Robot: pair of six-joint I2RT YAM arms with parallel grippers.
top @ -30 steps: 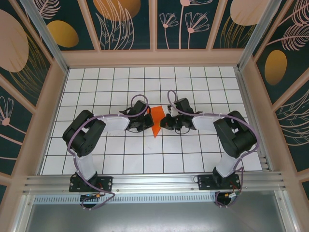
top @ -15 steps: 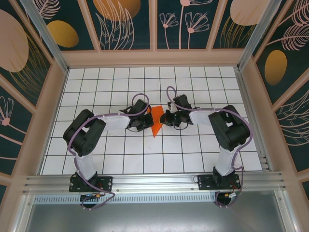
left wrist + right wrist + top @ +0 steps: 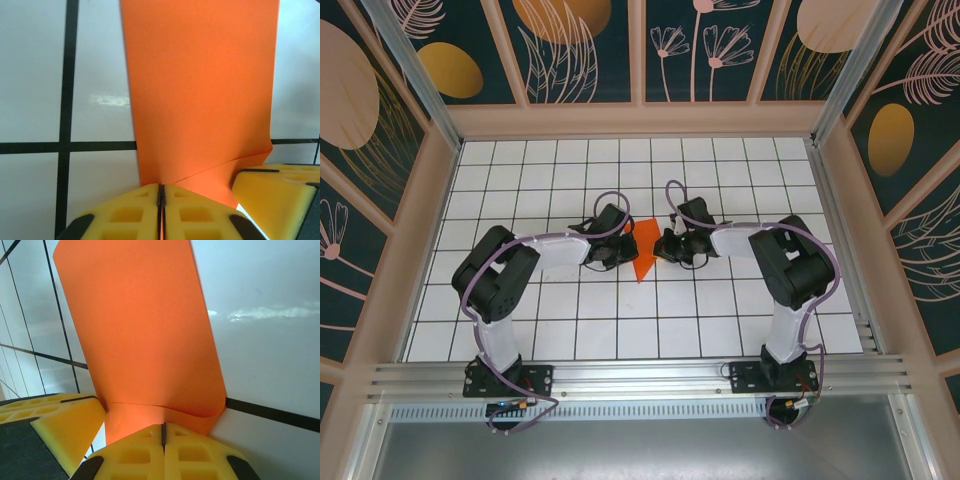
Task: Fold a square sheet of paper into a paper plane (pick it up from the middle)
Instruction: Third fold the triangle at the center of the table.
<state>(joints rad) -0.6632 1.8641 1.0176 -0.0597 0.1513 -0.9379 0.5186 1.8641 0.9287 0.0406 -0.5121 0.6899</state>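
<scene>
The square sheet of paper (image 3: 642, 254) is folded into a bright orange pointed shape, its tip toward the near edge, and lies on the white grid table between my two grippers. My left gripper (image 3: 619, 255) sits at its left edge. In the left wrist view the paper (image 3: 200, 90) runs up to the left gripper (image 3: 161, 187), whose yellow pads are pressed together with a sliver of orange in the seam. My right gripper (image 3: 663, 249) sits at the right edge. In the right wrist view it (image 3: 163, 426) is shut, its tips against a creased flap of the paper (image 3: 140, 325).
Each wrist view catches the other gripper's yellow finger close by: the right finger (image 3: 277, 195) and the left finger (image 3: 60, 425). Wooden walls (image 3: 640, 120) ring the tiled table (image 3: 550, 320). A metal rail (image 3: 640, 375) carries the arm bases.
The right arm has drawn in, its elbow shifting left and back, with its gripper staying at the paper's right edge. The left arm and the paper have barely moved.
</scene>
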